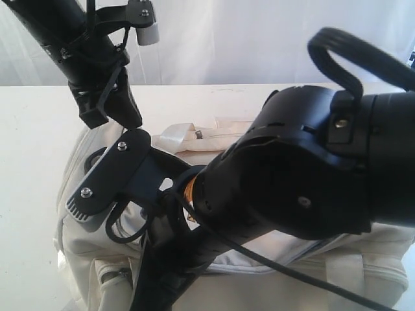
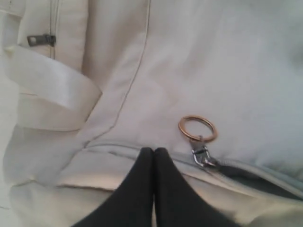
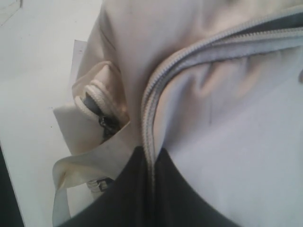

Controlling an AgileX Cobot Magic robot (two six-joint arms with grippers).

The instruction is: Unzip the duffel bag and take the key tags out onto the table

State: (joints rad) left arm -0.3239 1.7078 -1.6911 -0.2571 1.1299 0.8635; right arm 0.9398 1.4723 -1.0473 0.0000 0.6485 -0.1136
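The cream duffel bag lies on the white table under both arms. In the left wrist view my left gripper is shut with nothing visible between its fingers. Its tips are in the air above the bag's fabric just beside the grey zipper line. A metal zipper slider with a gold ring lies close by, and the zipper gapes dark beyond it. My right gripper is shut on the bag's grey zipper piping, which runs between its fingers. The key tags are hidden.
A webbing handle and a small pocket zipper pull lie on the bag's side. A side pocket with a black strap ring hangs over the table. My bulky right arm blocks much of the exterior view.
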